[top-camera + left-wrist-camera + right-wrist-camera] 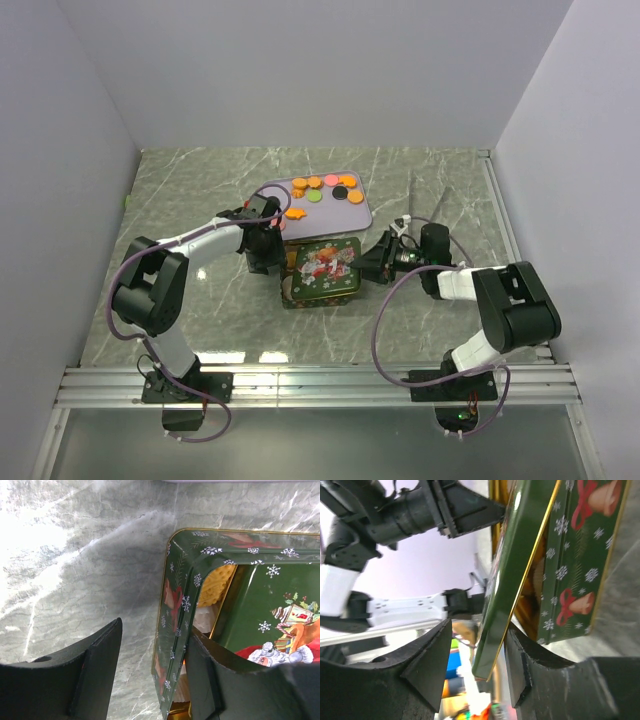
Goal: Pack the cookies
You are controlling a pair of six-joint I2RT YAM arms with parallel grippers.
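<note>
Marble table (440, 190): grey, veined.
Tray (362, 212): lilac, behind the tin.
Tin (575, 555): green, with its lid (325, 262) askew on top.
Left claw (155, 630): spread, astride the tin's left wall.
Right claw (480, 627): spread, with the lid's edge between its fingers.
Cookies (315, 184): on the tray.

Lab robot cell: plain white walls (300, 70) box in a marble-look table (200, 190), aluminium rail (320, 385) along its near edge.
</note>
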